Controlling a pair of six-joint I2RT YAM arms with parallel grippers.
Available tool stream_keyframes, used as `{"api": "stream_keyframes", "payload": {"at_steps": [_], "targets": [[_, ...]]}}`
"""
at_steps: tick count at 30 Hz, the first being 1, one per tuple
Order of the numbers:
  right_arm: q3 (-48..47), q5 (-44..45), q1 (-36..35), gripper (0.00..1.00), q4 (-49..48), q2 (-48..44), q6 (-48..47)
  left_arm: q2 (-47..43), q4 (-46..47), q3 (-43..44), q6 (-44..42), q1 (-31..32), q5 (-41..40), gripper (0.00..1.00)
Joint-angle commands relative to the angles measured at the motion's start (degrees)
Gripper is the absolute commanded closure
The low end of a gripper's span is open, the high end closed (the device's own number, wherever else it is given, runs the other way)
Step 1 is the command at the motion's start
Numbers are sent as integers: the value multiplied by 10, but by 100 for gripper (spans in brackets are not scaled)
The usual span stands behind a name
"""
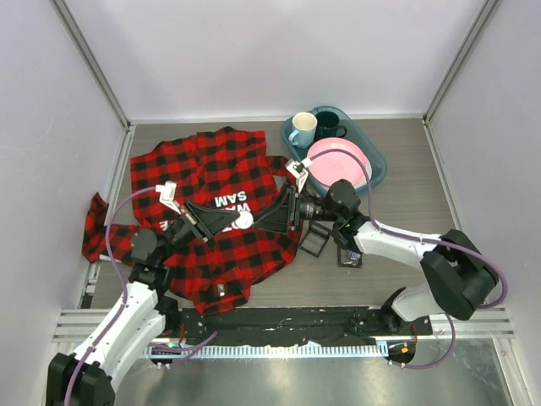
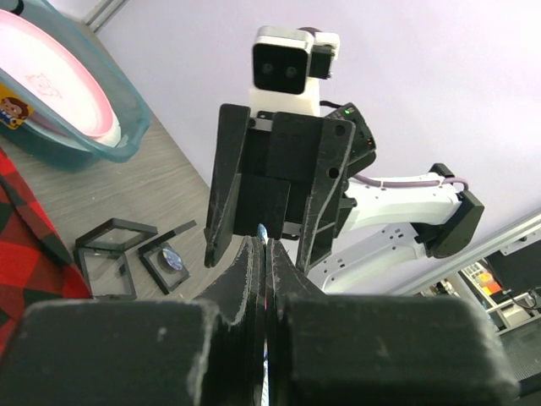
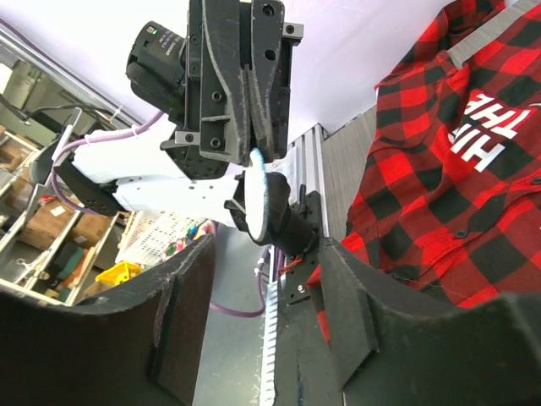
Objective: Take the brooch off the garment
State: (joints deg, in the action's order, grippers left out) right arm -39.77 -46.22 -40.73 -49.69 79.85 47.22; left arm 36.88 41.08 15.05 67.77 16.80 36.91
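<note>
Brooch [image 1: 243,220]: in the top view it is a small round white piece at the tip of the left tool [image 1: 237,222], over the lower middle of the garment [image 1: 203,169]. The red-and-black checked shirt with white lettering lies spread on the left half of the table [image 1: 406,169]. The right tool [image 1: 260,224] points at the brooch from the right. A teal tub [image 1: 376,165] at the back holds a pink plate [image 1: 338,161] and two mugs. Open black display boxes [image 1: 317,241] lie near the right arm.

Left wrist view: the left tool's fingers are pressed together on a thin bluish edge. The right tool faces them, jaws apart.

Right wrist view: the right tool's fingers [image 3: 182,313] stand wide apart. The left tool clamps the brooch, held clear of the shirt.
</note>
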Motion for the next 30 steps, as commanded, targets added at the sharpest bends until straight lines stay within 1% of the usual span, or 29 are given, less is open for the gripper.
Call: {"api": "stream_keyframes", "payload": {"at_steps": [1,6,10,14,22,30], "targets": [[-28,-26,1,46,-117,28,65,2,58,0,11,11,-20,100],[-28,-31,1,55,-173,50,111,6,59,-5,9,21,-30,100],[-32,-30,0,63,-187,61,122,12,59,-9,5,25,-37,100],[-31,-34,-1,65,-201,68,133,15,60,-6,4,27,-40,100],[-31,-31,-5,72,-201,72,135,17,60,-9,8,29,-42,100],[-37,-25,-15,75,-201,81,135,15,60,-9,11,30,-42,100]]}}
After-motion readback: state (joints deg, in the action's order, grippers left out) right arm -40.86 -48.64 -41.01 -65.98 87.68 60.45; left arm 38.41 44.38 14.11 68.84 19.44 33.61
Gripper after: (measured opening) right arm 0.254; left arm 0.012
